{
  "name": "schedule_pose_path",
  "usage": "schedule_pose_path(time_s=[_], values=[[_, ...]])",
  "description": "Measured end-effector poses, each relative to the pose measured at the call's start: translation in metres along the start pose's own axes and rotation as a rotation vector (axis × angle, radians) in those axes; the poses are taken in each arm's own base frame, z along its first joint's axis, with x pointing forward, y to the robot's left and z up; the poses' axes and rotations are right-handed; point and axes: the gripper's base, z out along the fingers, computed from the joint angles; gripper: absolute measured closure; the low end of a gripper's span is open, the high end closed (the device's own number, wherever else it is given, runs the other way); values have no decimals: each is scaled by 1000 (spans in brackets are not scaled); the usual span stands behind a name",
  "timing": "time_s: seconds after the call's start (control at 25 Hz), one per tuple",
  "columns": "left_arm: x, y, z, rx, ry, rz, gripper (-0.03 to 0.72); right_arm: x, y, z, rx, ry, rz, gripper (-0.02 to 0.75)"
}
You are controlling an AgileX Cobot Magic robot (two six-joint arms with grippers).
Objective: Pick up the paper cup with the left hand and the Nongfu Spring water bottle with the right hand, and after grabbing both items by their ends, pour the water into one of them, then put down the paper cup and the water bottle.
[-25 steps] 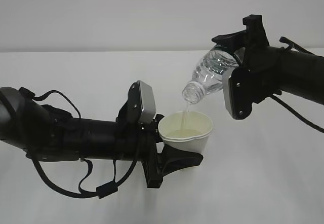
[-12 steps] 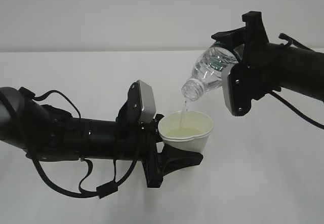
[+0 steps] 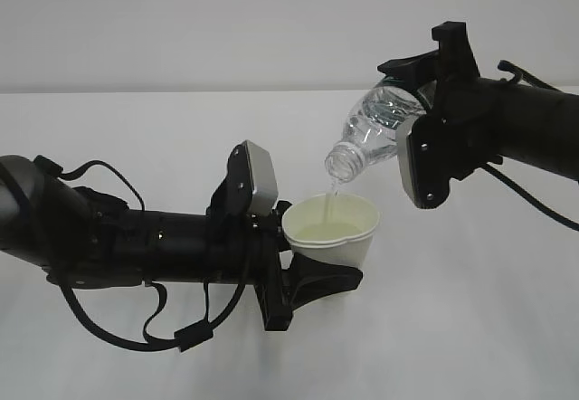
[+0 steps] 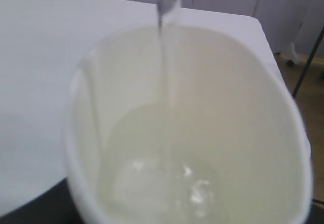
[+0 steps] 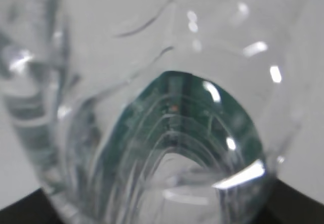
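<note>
L arm reaches in from the left edge, low over the white table, black cables looping under it, grey rounded plate up near the wrist. Left hand has its jaws closed round the paper cup at its lower part, held upright and clear of the table, approx mid-frame. Cup is roughly half full of the water, faintly yellowish vs the cream inside; L wrist cam shows a thin stream dropping into it. Just above and right of the rim, not touching, the open neck of the Nongfu Spring water bottle tilts down-left. Right hand grips the bottle at its base end, jaws set wide around it; R wrist cam shows ribbed clear plastic w/ green label close up.
</note>
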Motion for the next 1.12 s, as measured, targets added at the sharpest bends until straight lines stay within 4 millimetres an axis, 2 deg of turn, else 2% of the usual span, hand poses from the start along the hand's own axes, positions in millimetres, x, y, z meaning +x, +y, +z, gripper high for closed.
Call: schedule_pose_path(time_s=[1.12], values=[[0, 0, 0, 0, 0, 0, 273, 0, -1, 0, 2, 0, -39, 282]])
